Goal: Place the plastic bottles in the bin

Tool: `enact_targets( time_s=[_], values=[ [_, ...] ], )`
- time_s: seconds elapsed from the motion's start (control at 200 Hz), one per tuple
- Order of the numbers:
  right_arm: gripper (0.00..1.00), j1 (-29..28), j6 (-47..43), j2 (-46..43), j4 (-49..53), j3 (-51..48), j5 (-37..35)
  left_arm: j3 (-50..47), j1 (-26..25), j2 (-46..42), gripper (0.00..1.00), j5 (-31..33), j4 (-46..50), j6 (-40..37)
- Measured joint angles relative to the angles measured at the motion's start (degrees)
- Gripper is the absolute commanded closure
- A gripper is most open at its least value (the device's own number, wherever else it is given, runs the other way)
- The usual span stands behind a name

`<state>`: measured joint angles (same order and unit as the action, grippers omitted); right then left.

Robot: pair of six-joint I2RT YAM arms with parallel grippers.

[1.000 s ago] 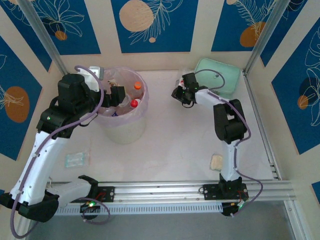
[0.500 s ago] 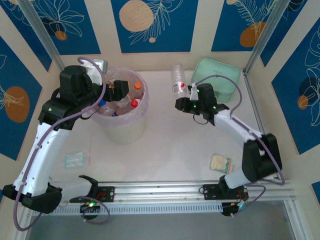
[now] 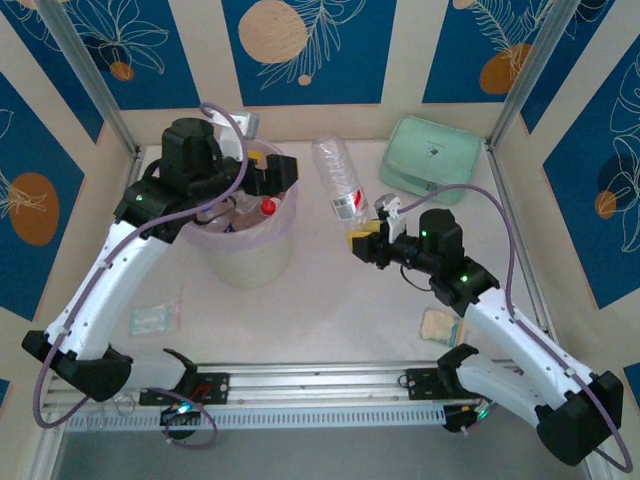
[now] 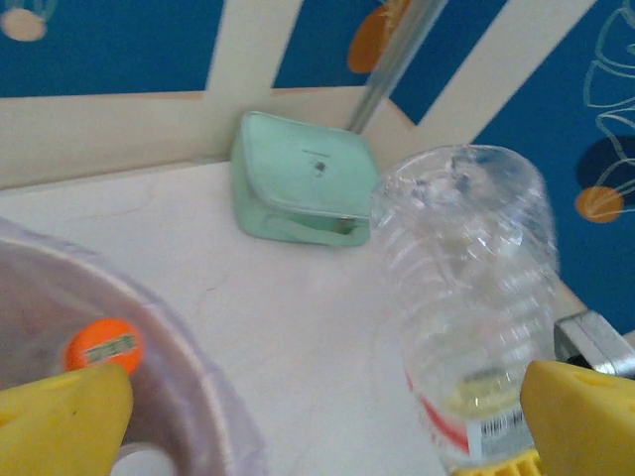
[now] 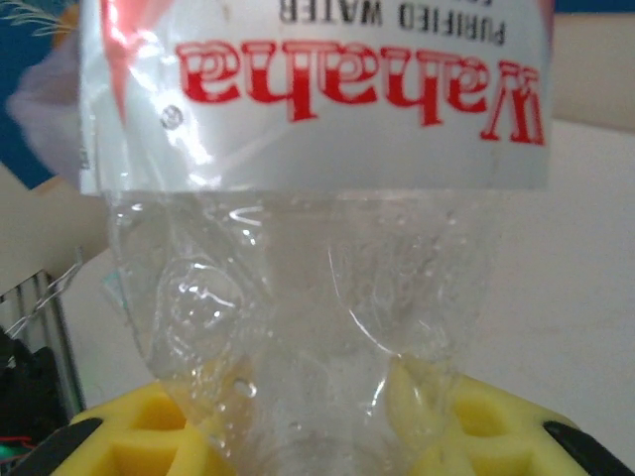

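Right end effector (image 3: 365,240) is clamped on a clear plastic bottle (image 3: 338,178) and holds it up off the tabletop (image 3: 330,290), between the bin (image 3: 250,255) and the mint-green case (image 3: 432,165). In the right wrist view the bottle's crinkled lower end sinks between the yellow pads (image 5: 129,441), so I can't make out a cap. The white label with red lettering is upside down and cut off by the top edge.

Left end effector (image 3: 275,172) hangs over the far rim of the bin with its fingers spread wide and nothing between them. In its own camera just the two yellow fingertips (image 4: 60,416) poke in at the bottom corners.

The left arm covers most of the bin's opening from above. What I can pick out inside is a red cap (image 3: 267,207), and in the left wrist view an orange cap (image 4: 99,347) half tucked behind a fingertip. The rest of the contents are a blur through the translucent wall.

A beige packet (image 3: 437,325) lies on the tabletop, partly under the right arm.
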<state>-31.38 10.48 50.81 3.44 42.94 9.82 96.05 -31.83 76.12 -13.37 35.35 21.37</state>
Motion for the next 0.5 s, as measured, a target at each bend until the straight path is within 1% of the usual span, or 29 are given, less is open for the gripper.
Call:
enact_targets(
  time_s=[0.145, 0.32, 0.5],
  values=[
    [1.0, -3.9, -0.6, 0.4, -2.0, 0.0, -1.0, -1.0, -1.5, 0.3, 0.0, -1.7, -4.3, 3.8],
    [1.0, -5.6, -0.7, 2.3, -3.2, 0.0, -0.9, -1.3, -2.1, 0.9, 0.0, -2.4, -8.4, 6.3],
    [1.0, -6.5, -0.7, 2.4, -5.0, 0.0, -0.6, -1.3, -2.6, 2.1, 0.01, -2.3, -8.4, 6.7]
  ],
)
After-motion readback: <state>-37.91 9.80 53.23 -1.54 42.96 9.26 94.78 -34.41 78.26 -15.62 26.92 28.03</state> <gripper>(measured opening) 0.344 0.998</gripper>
